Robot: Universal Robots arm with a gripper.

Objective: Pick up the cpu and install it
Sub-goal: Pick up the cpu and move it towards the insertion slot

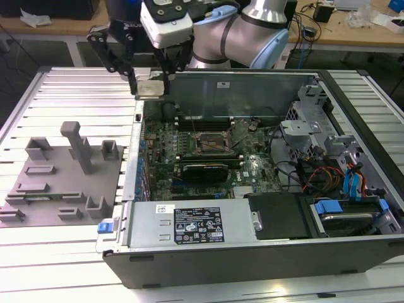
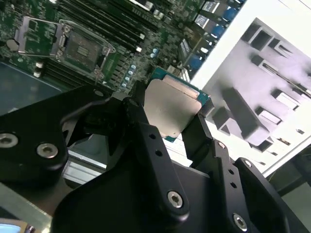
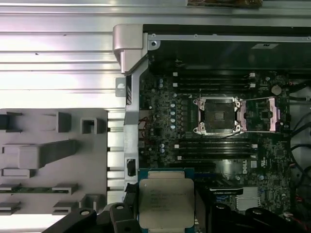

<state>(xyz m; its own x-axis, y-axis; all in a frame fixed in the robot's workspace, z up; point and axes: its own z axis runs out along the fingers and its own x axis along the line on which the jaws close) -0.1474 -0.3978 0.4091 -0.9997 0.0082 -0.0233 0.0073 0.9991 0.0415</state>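
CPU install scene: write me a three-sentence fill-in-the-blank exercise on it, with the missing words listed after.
1. The gripper is ____ on the cpu, which hangs in the air.
2. The motherboard socket is ____: no chip sits in it.
3. The grey fixture tray lies to the exterior view's ____ of the computer case.
Missing words: shut; empty; left.

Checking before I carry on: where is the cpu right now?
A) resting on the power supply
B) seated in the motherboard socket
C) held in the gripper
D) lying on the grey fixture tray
C: in both wrist views the cpu is clamped in the gripper, while in the first wrist view the socket stands open and empty.
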